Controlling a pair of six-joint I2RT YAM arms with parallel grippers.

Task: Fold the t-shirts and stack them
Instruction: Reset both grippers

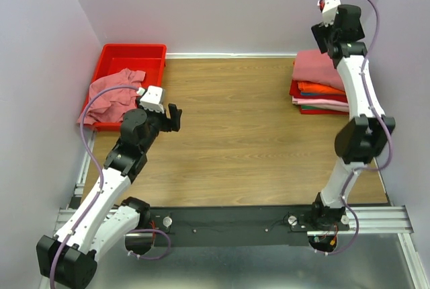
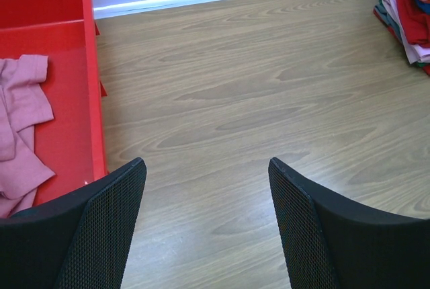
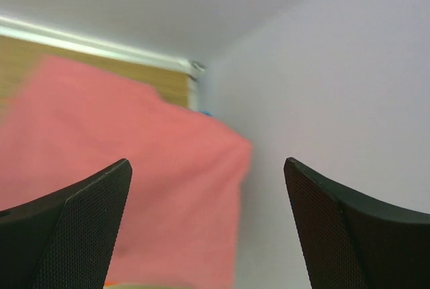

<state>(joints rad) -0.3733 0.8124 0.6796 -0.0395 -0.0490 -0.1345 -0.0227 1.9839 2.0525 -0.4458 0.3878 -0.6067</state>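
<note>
Both empty, spread wide: L gripper (image 2: 207, 164) by red bin (image 1: 134, 52), R gripper (image 3: 207, 162) over folded stack (image 1: 316, 91). Risk: crumpled pink t-shirt (image 1: 111, 94) could snag bin rim on lift.

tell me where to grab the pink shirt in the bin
Pinch a raised fold mid-heap on the pink shirt, coming down from above with the left gripper: it lies crumpled in the red bin, whose walls likely block sideways approaches.

Soft, even light — shadows faint. Top and left wrist views are sharp; the right wrist view blurs the pink t-shirt (image 3: 134, 168).
</note>
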